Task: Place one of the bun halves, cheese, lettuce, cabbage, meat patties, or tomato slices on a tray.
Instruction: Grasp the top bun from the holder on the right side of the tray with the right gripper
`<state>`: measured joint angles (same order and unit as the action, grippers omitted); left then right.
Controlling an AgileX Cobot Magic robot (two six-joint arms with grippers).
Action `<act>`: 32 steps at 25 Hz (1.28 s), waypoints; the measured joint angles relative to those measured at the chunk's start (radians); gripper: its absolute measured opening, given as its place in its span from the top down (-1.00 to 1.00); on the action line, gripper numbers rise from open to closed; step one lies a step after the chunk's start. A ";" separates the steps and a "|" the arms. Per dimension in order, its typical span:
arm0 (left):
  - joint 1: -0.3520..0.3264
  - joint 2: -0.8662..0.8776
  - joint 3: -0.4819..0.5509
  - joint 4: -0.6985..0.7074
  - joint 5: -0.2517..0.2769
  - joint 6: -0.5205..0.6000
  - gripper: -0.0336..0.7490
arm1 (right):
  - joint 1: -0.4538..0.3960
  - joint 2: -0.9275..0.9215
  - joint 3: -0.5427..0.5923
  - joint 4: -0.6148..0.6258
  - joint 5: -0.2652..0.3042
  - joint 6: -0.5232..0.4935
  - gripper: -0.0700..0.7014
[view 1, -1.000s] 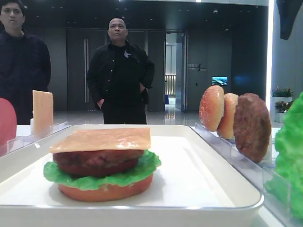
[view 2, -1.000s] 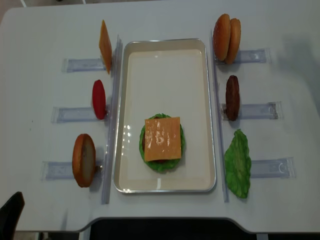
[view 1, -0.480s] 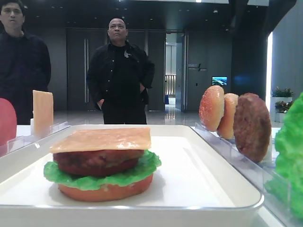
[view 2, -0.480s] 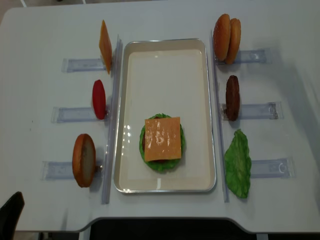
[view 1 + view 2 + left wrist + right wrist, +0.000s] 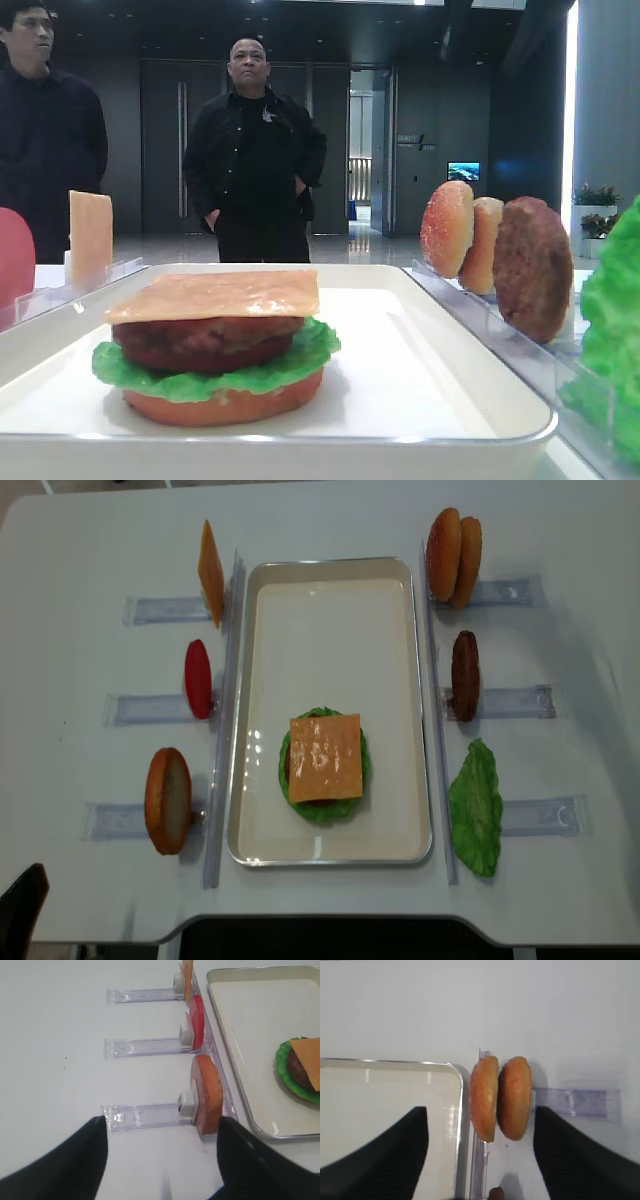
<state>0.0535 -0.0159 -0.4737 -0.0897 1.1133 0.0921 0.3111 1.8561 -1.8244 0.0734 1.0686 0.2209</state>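
A large white rectangular tray (image 5: 330,620) is seen from above, holding a half-built burger topped by a thin square orange cheese slice (image 5: 325,757). The glossy, seeded, golden-brown domed top bun (image 5: 484,1098) stands on edge in a clear plastic rack (image 5: 580,1103), touching a paler bun (image 5: 515,1098). The right gripper (image 5: 480,1155) is seen with its jaws apart, empty, still up in the air, clear of both buns, but both could yet be clamped or the neighbour toppled; the left gripper (image 5: 162,1160) is likewise spread and empty.
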 joint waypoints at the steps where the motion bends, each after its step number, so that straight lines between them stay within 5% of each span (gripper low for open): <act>1: 0.000 0.000 0.000 0.000 0.000 0.000 -0.41 | 0.006 0.001 0.000 0.000 -0.005 0.000 -0.31; 32: 0.000 0.000 0.000 0.000 0.000 0.000 -0.41 | 0.061 0.182 -0.001 -0.065 -0.045 0.005 -0.31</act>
<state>0.0535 -0.0159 -0.4737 -0.0897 1.1133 0.0921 0.3722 2.0377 -1.8254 0.0089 1.0232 0.2255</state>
